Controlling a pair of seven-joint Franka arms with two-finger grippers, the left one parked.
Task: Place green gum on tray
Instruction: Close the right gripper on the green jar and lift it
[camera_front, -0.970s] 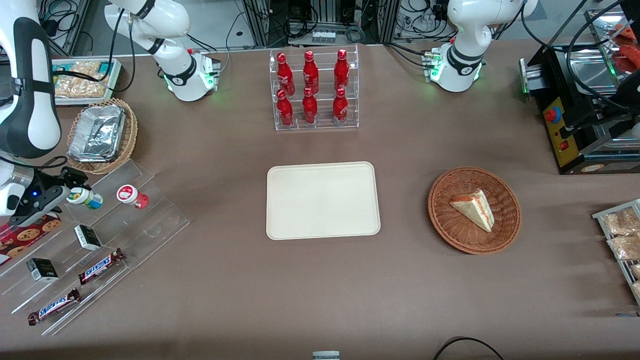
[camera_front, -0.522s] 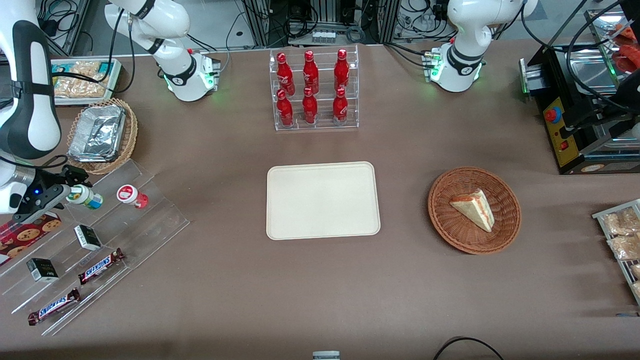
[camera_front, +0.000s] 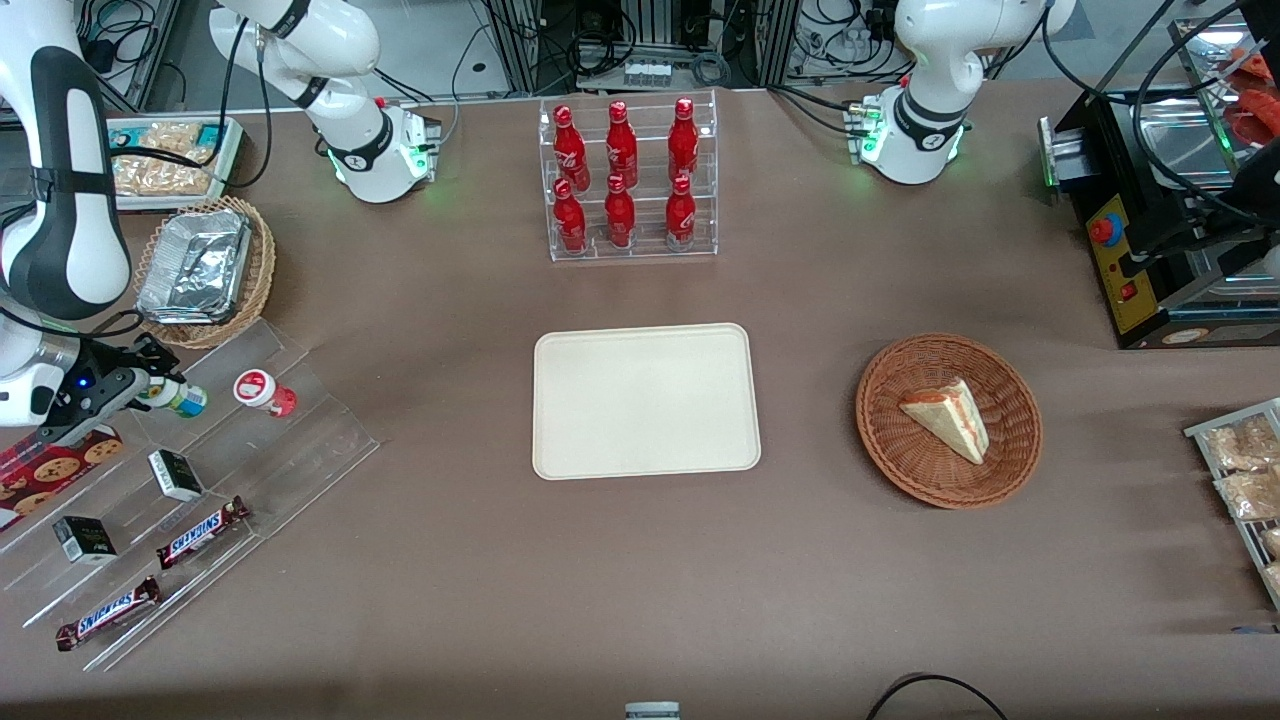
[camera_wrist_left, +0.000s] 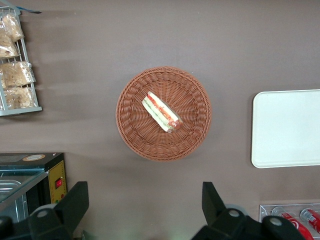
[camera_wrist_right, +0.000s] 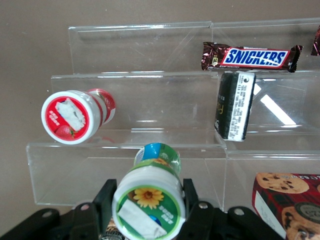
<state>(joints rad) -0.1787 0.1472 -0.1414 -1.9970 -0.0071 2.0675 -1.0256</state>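
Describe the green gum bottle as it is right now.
The green gum is a small cylindrical bottle with a white round lid bearing a green and orange flower mark and a green-teal label. It lies tilted on the clear stepped rack, beside the red-lidded bottle, with the gripper jaws on either side of its lid.

Note the clear stepped rack holding a red-lidded bottle, two Snickers bars and two dark boxes. You have six red bottles racked, foil trays in one basket, a sandwich in a wicker basket.
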